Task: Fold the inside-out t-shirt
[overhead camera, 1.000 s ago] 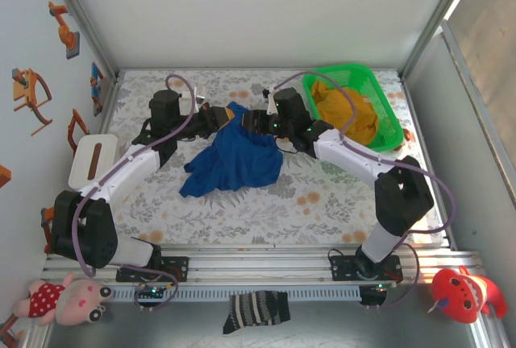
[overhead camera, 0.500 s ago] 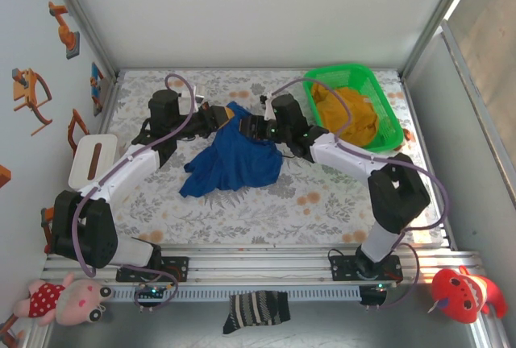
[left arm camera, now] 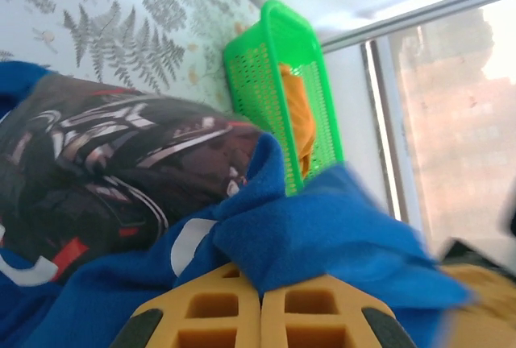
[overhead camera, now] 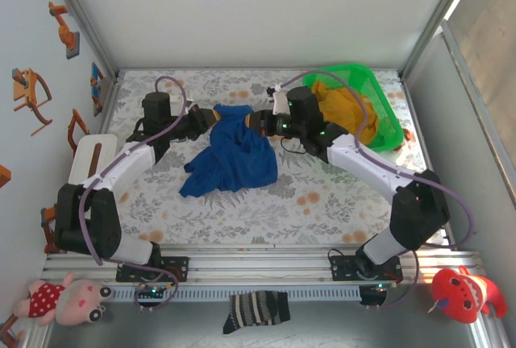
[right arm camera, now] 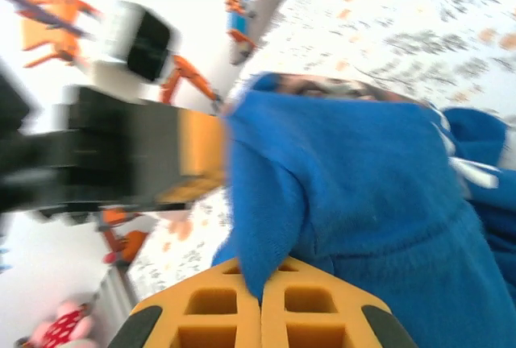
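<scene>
Clamping shut on the inside-out t-shirt (overhead camera: 232, 155) with the left gripper (overhead camera: 211, 116) and the right gripper (overhead camera: 256, 120) at once, the two facing each other close together over the far middle of the table (overhead camera: 322, 195). Pinching the far edge of the royal-blue cloth from the left and from the right, with a short bunched ridge between the two. Letting the rest of the shirt spread toward the near side in a crumpled heap on the floral tabletop, its lower left corner trailing to a point.

Showing, from the left wrist, yellow fingers (left arm camera: 218, 316) pressed together with a fold of blue caught at their seam, and a dark printed panel (left arm camera: 121, 155) with white and red streaks turned up just beyond. Showing, from the right wrist, an equally tight pinch on a thick blue fold, with the opposite gripper blurred just across the cloth.

Standing in the far right corner, beside the right arm: a green basket (overhead camera: 379, 94) holding a mustard-yellow garment (overhead camera: 347, 106), apart from the shirt. Resting by the left arm, a white box (overhead camera: 90, 159). Lying on the near ledge, a striped sock (overhead camera: 256, 310) between a pink plush toy (overhead camera: 64, 298) and a red plush toy (overhead camera: 466, 292).
</scene>
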Robot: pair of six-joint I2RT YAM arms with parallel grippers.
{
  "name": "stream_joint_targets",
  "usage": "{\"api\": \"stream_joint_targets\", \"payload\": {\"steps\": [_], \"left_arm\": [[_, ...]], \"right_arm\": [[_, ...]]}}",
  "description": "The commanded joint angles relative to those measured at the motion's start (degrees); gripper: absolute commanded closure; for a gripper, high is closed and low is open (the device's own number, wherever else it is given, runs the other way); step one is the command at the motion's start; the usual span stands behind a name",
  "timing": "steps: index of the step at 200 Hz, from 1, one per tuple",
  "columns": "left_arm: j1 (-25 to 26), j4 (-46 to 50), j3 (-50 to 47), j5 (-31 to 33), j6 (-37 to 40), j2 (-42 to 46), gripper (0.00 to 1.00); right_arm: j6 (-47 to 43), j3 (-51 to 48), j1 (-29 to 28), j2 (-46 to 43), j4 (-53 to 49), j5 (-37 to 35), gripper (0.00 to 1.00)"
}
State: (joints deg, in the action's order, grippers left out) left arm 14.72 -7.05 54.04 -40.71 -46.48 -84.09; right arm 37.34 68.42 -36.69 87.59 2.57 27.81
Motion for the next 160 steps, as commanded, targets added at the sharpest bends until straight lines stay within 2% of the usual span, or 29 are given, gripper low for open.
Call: {"api": "stream_joint_targets", "payload": {"steps": [1,9,19,35,50,71,107,131,160], "left_arm": [[-1.6,4.1,1.2,4.8,5.3,-5.1,0.78],[-1.6,4.9,1.9,5.0,6.1,-6.3,0.60],[-1.6,5.0,2.0,5.0,6.8,-6.6,0.49],[-1.5,6.1,1.3,5.3,7.7,-4.9,0.39],[-1.0,7.0,-0.4,6.4,8.9,-1.1,0.35],[0.8,10.1,-2.4,9.2,10.6,5.3,0.34],[7.9,9.8,-5.2,13.5,11.4,14.0,0.39],[11.8,6.0,-5.1,12.6,10.3,14.1,0.46],[14.2,4.3,-2.3,11.9,11.0,10.4,0.58]], "right_arm": [[0.7,0.4,1.6,-2.4,7.0,10.5,1.00],[2.4,-0.8,2.1,-2.2,10.8,13.3,1.00],[6.0,-3.3,3.2,-1.8,18.1,16.6,1.00],[12.6,-6.8,5.3,-0.7,28.5,18.6,1.00],[15.4,-8.6,6.8,0.4,32.0,18.6,1.00],[16.2,-9.5,7.6,1.5,32.6,18.3,1.00],[16.4,-9.9,7.8,2.7,32.5,17.6,1.00],[16.8,-10.2,7.7,2.9,32.5,17.2,1.00],[16.9,-10.6,7.8,2.9,32.4,16.6,1.00]]}}
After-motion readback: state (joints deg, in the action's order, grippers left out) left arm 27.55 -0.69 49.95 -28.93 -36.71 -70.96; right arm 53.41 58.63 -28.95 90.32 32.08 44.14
